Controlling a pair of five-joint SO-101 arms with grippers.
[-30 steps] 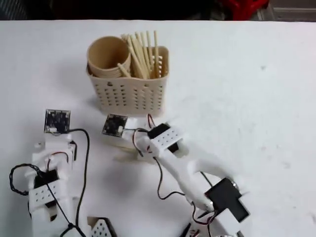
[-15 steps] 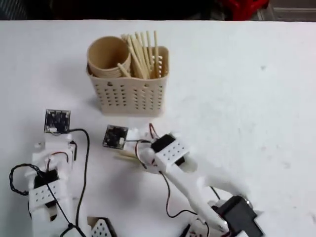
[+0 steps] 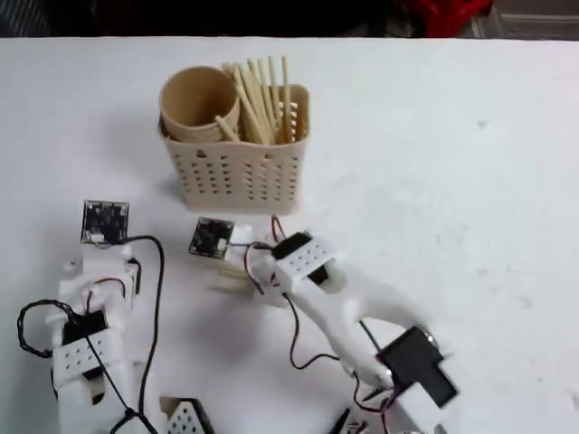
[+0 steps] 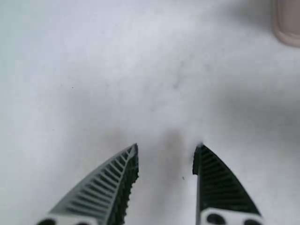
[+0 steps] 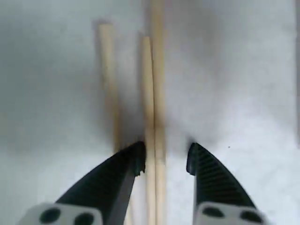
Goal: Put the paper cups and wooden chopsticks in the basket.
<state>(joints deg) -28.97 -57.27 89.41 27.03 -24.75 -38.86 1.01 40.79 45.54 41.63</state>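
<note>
Your right end effector (image 5: 165, 157), spread, straddles two pale wooden chopsticks (image 5: 154, 93) lying on white table (image 5: 243, 70); your left end effector (image 4: 166, 157), spread, over table.

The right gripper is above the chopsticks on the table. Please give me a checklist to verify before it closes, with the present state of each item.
1. Right gripper open: ok.
2. Sticks inside the grasp: ok, two chopsticks lie between its fingers.
3. All loose sticks inside: not ok, a third chopstick lies outside one finger.
4. Fingertips low enough on the table: cannot tell.
5. Basket upright, paper cups in one side, seemingly room for more sticks: ok.
6. Left gripper open over bare table, apart from the sticks: ok.
</note>
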